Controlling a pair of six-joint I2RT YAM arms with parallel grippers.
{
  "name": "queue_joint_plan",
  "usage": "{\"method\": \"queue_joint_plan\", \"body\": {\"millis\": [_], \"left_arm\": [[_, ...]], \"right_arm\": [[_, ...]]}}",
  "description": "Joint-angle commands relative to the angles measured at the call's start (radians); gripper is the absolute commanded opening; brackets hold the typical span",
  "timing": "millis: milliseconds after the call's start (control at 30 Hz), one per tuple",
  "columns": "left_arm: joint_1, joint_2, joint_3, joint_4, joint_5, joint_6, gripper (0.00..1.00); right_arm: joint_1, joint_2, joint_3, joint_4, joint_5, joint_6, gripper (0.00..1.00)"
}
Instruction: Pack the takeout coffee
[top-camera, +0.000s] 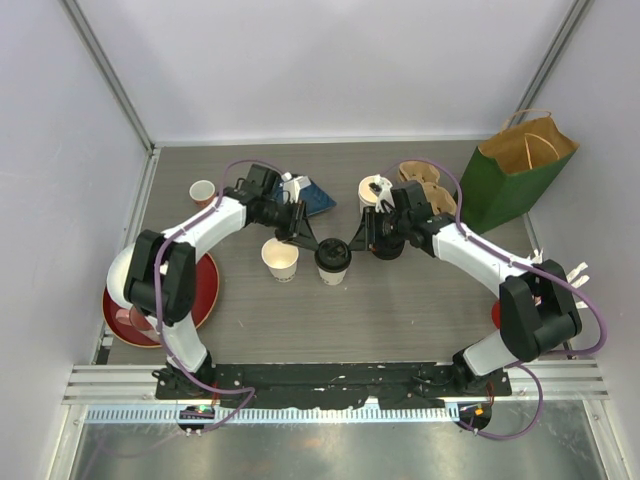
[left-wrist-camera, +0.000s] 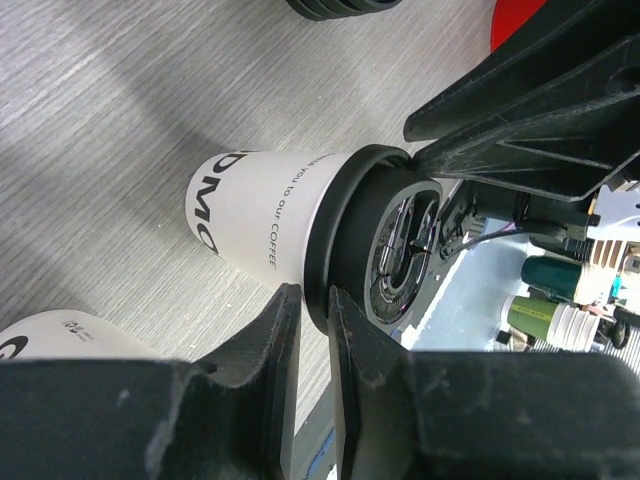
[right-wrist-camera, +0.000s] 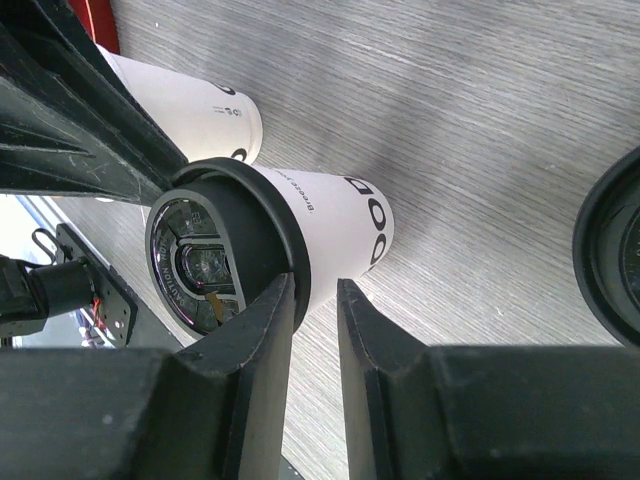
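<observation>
One takeout coffee cup, cream-white with a black sip lid, stands mid-table between both arms. My left gripper comes at it from the left. In the left wrist view its fingers are pinched on the lid's rim, above the printed cup wall. My right gripper meets the same lid from the right. In the right wrist view its fingers straddle the lid's lower edge where it meets the cup. A second, lidless cup stands just left.
A loose black lid lies right of the right gripper. A cardboard carrier and a green paper bag stand at the back right. Another white cup is behind. A red plate and small cup sit left.
</observation>
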Motion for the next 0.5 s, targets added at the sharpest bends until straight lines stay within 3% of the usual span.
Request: {"method": "queue_joint_plan", "body": {"millis": [0, 233, 467], "left_arm": [[-0.007, -0.001, -0.042, 0.006, -0.019, 0.006, 0.18], [-0.037, 0.027, -0.092, 0.018, -0.059, 0.023, 0.00], [-0.091, 0.065, -0.098, 0.034, -0.108, 0.040, 0.00]], "right_arm": [[0.004, -0.007, -0.042, 0.015, 0.010, 0.002, 0.28], [0.006, -0.034, -0.097, 0.034, 0.027, 0.017, 0.27], [0.006, -0.057, -0.138, 0.050, 0.054, 0.013, 0.25]]}}
